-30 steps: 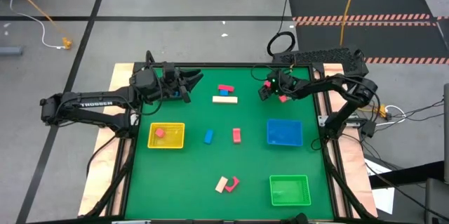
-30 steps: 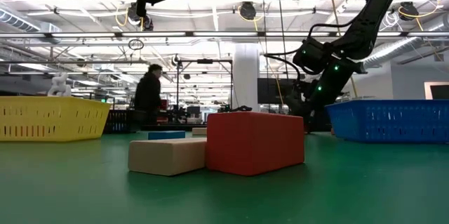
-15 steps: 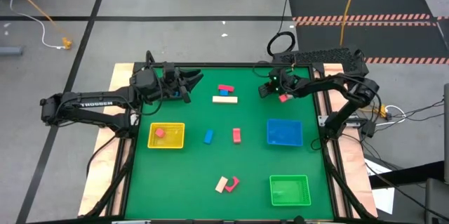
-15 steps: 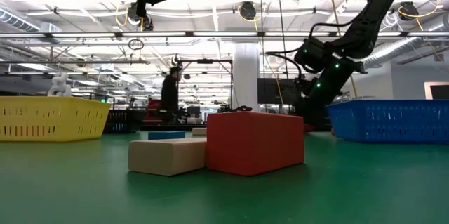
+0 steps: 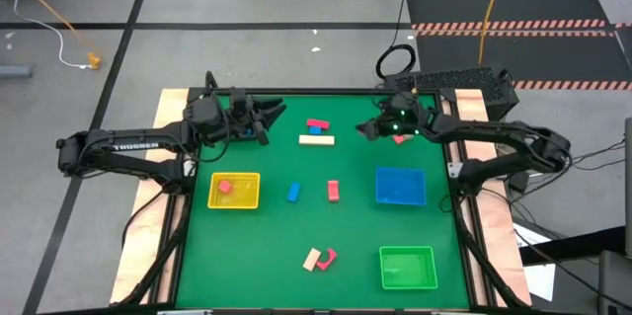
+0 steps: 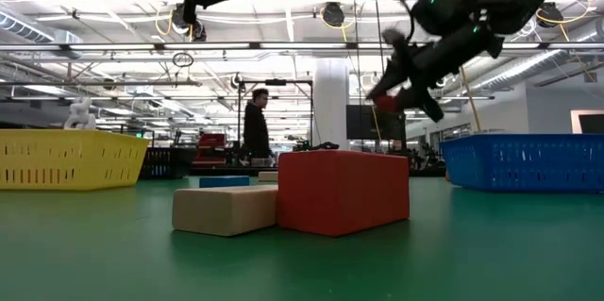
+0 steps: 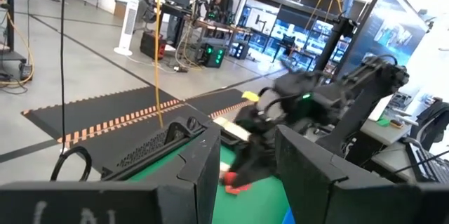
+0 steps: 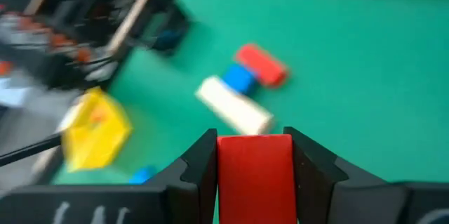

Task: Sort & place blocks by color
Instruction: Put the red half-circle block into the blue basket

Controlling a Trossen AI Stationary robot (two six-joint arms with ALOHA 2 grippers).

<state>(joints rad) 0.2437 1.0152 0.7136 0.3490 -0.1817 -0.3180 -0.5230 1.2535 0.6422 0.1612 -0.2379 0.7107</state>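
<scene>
Right gripper (image 5: 367, 128) lifted clear of the green table (image 5: 355, 226) since before, fingers clamped on red block (image 8: 255, 175), plain rectangular face, left gripper (image 5: 269, 118) hovering part-closed opposite.

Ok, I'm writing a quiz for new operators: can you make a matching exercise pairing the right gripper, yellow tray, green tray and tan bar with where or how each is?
Things:
1. right gripper
2. yellow tray
3. green tray
4. tan bar

Place or state:
A. beside a blue block
B. shut on a red block, off the table
C. red cube inside
D. on the right arm's side, by the blue tray

Pairs: 1-B, 2-C, 3-D, 4-A
</scene>
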